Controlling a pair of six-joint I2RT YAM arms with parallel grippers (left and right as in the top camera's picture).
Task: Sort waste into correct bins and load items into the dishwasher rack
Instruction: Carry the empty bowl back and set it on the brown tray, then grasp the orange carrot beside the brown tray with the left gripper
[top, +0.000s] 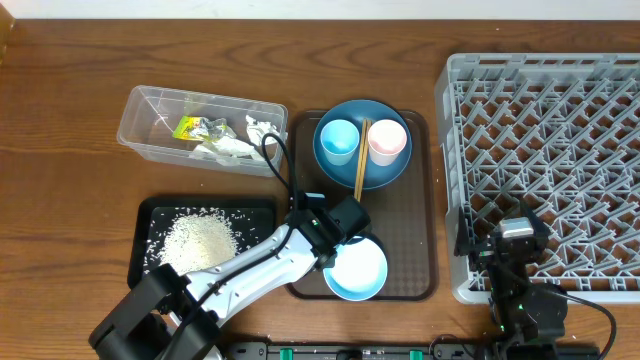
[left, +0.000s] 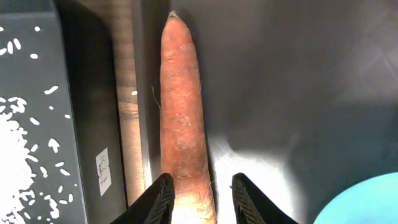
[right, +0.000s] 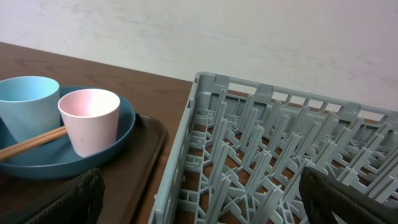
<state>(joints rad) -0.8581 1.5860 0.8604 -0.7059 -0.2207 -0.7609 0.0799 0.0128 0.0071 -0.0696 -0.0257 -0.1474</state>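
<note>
Carrot (left: 183, 112) on the tray (left: 298, 74), your left pincer (left: 202, 182) released and straddling it, bowl (left: 367, 205) at 5 o'clock; your right pincer (right: 205, 200) gapes wide beside the rack (right: 280, 155).

Looks like a lab bench: wooden table (top: 60, 100), plain pale wall (right: 186, 31), lone dishwasher rack (top: 545, 65)

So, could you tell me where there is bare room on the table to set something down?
Bare wood of the table lies left of the clear tub and black tray and along the far edge. The dishwasher rack holds nothing. The brown serving tray is crowded: plate, bowl, carrot and left gripper.
</note>
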